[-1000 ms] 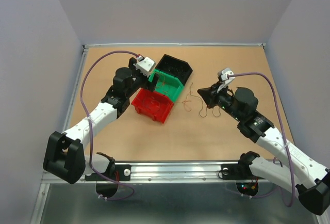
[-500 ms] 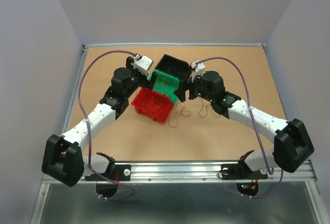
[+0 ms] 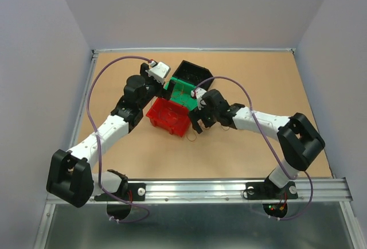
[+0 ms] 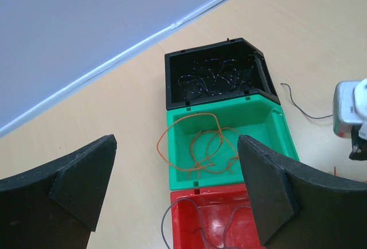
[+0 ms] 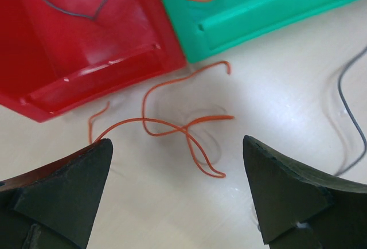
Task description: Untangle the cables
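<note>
One thin orange cable (image 5: 178,125) lies in loose loops on the table beside the red bin (image 5: 86,82); my right gripper (image 5: 178,146) hangs open just above it, touching nothing. A grey cable (image 5: 352,117) curves at that view's right edge. From above, the right gripper (image 3: 198,124) sits at the red bin's (image 3: 169,117) front corner, with a small cable loop (image 3: 191,136) below it. My left gripper (image 4: 175,163) is open and empty over the bins. Orange cable (image 4: 209,146) lies in the green bin (image 4: 281,140), dark cables (image 4: 215,77) in the black bin (image 4: 172,82), and a grey one (image 4: 195,226) in the red bin.
The three bins stand in a diagonal row, black bin (image 3: 195,74) farthest, green bin (image 3: 186,94) in the middle. More thin wire (image 3: 226,124) lies under the right forearm. Both arms meet closely around the bins. The right wrist camera (image 4: 350,117) shows in the left wrist view.
The right arm swung left from the table's right side to the red bin's front corner, and its jaws went from shut to open. An orange cable moved left with it and now lies loose.
</note>
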Available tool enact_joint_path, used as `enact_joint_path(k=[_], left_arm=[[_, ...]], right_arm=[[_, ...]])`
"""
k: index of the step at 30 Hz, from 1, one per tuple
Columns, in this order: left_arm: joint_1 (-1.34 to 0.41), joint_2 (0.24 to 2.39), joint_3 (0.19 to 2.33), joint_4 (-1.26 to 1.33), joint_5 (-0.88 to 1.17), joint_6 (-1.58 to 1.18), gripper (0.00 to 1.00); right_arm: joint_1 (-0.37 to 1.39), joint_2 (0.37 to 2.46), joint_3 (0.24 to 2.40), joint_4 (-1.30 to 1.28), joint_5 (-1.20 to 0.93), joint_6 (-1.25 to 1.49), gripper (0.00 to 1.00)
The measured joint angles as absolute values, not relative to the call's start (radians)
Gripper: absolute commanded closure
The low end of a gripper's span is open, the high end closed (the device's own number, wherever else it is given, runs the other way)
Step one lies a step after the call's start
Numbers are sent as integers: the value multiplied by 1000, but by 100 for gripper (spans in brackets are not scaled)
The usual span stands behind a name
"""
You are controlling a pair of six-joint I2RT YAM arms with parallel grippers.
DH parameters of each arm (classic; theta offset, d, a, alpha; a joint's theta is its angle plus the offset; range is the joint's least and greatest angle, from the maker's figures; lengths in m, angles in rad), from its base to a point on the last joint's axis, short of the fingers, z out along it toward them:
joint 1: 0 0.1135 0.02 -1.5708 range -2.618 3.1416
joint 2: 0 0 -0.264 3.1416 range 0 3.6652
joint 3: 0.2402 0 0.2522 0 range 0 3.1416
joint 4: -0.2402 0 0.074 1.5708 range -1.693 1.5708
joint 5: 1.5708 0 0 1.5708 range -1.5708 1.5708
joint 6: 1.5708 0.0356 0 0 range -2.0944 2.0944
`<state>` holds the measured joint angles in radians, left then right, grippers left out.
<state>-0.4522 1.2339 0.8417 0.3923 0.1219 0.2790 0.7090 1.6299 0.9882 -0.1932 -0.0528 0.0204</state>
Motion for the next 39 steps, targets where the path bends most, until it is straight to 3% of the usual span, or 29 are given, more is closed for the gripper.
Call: enact_joint_path(k=[11,12,13,16,18,19,20,30,39], left_arm=[[-452,1234,842,392,122,279,1],[-452,1234,842,392,122,279,1],[-452,1234,842,392,122,279,1],[-452,1234,842,392,123,279,1],[-452,1234,842,392,122,279,1],[-452,1234,842,392,123,279,1],[-452,1234,842,393,123,279,1],[-452,1234,842,392,122,279,1],[-452,1234,842,393,111,279,1]], right_arm=[[728,1795,1068,-225,-15,-19,9],[728,1802,1074,-232,-2,-13,16],[728,1807,1084,-240,10,-8,40],[728,1807,1085,-250,33,-6,74],[728,1797,1084,-262,44,-3,84],[728,1787,1081,-268,46,-5,97],[728,1768,1069,-262,47,-7,100],[728,1432,958,-5,45,-28,99],[725,1538,989,156,144,16,99]])
